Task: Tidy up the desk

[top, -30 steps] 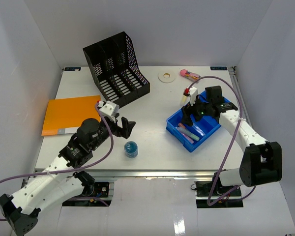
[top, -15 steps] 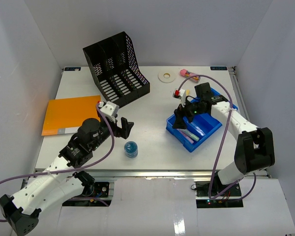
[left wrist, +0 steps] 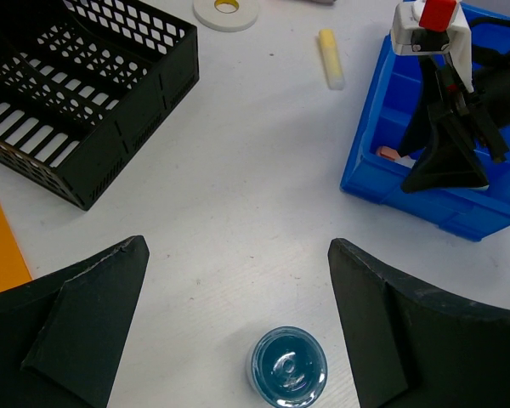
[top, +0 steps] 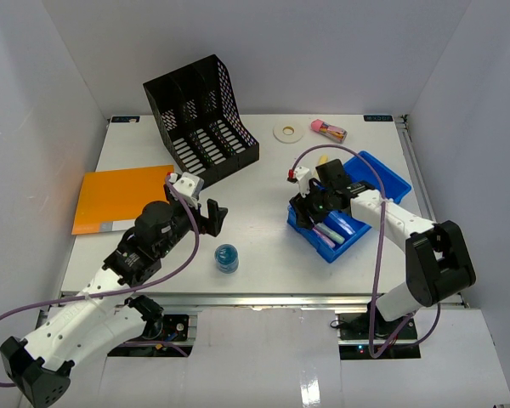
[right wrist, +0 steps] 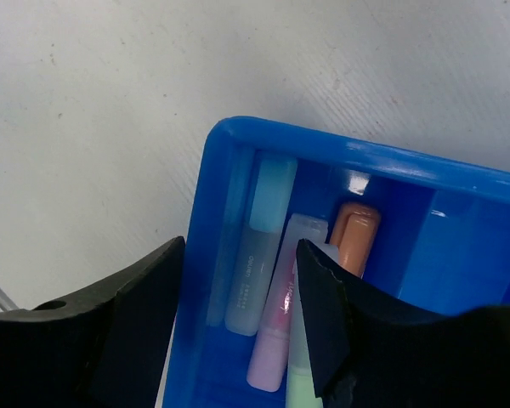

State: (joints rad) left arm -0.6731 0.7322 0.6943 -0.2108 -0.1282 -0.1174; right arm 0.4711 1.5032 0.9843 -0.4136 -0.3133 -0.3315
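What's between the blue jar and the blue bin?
Nothing. In the top view, the desk is bare between the blue jar and the blue bin.

Pale grey walls [top: 263,51] on three sides, glossy white surface [top: 263,378] in the foreground, soft even lighting
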